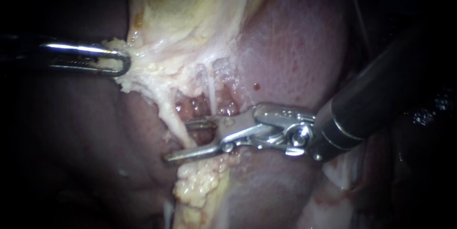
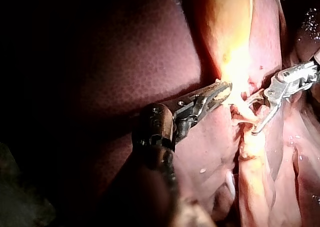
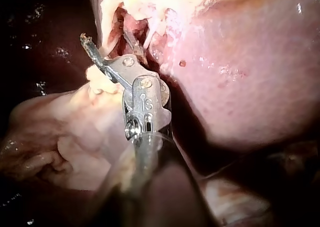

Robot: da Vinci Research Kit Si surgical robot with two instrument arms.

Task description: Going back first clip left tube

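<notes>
My left instrument (image 1: 119,61) comes in from the left, its jaws shut on the pale yellow edge of the gallbladder (image 1: 190,14) and holding it taut. Two strands hang below that edge: the thicker left tube (image 1: 173,119) and a thin white right tube (image 1: 211,91). My right instrument (image 1: 178,141) reaches in from the right with its long jaws open. The left tube runs down between them and behind the lower jaw. I cannot make out a clip on the tube. The left wrist view shows both tips close together, left instrument (image 2: 222,91) and right instrument (image 2: 252,114).
Pink liver (image 1: 295,43) fills the upper right, with a small red spot (image 1: 256,86). Lumpy yellow fat (image 1: 200,186) lies under the right instrument's jaws. Raw red tissue (image 1: 190,107) shows between the two tubes. The left side is dark.
</notes>
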